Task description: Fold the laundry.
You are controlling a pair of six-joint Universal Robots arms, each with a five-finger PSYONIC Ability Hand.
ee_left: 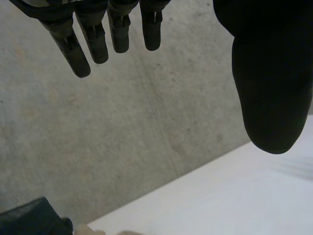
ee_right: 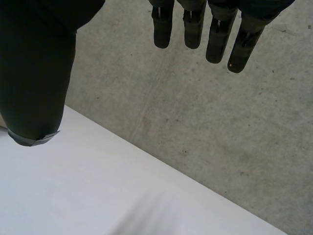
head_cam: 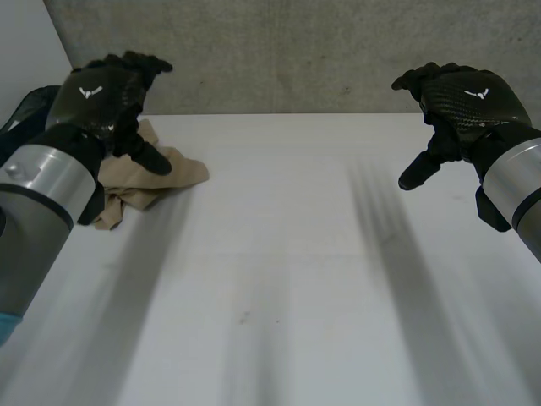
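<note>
A crumpled tan cloth (head_cam: 161, 178) lies in a heap at the far left of the white table (head_cam: 279, 254), partly hidden by my left hand (head_cam: 106, 97). That hand hovers above the cloth, open, with straight fingers (ee_left: 80, 49) and thumb (ee_left: 271, 83) holding nothing. A small bit of the tan cloth (ee_left: 85, 230) shows below its palm. My right hand (head_cam: 461, 97) hangs above the table's far right, also open; its fingers (ee_right: 215, 34) and thumb (ee_right: 34, 73) are spread and empty.
A grey concrete floor shows beyond the table's far edge. A dark cloth (head_cam: 21, 114) sits off the table's far left corner, also seen as a dark cloth (ee_left: 29, 218) beside the tan one.
</note>
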